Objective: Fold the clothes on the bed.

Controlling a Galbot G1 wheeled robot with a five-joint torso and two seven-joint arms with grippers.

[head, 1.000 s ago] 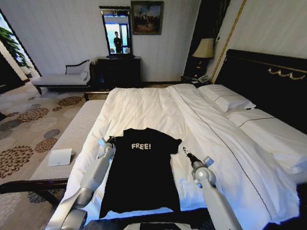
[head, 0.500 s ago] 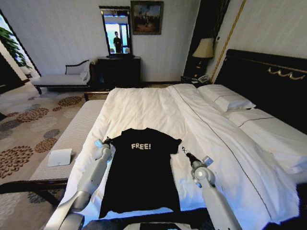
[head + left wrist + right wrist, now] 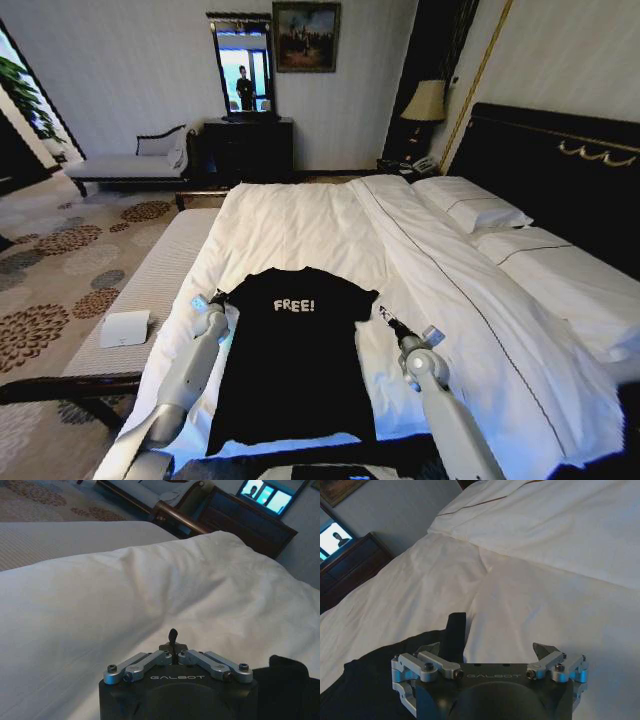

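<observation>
Head view shows me the black T-shirt (image 3: pixel 295 355) lying flat and face up on the near part of the bed (image 3: pixel 300 225), its white "FREE!" lettering (image 3: pixel 294 305) readable, both short sleeves spread out, hem toward me. I see no fold in it yet, so I judge the folding proper is all still to do: sleeves in, then the body doubled.

My left gripper (image 3: pixel 216 298) sits at the shirt's left sleeve; in the left wrist view its fingers are drawn together, and a small dark tip shows between them, though I cannot tell if that is cloth. My right gripper (image 3: pixel 383 315) hovers just beside the right sleeve, over white sheet; in the right wrist view its jaws stand apart with one black finger over the sleeve edge, nothing held.

The shirt looks like soft, matte cotton, limp and thin, lying almost smooth. The duvet (image 3: pixel 150 595) beneath is white, plump and gently creased, with rounded swells that I expect will give under pressure.
</observation>
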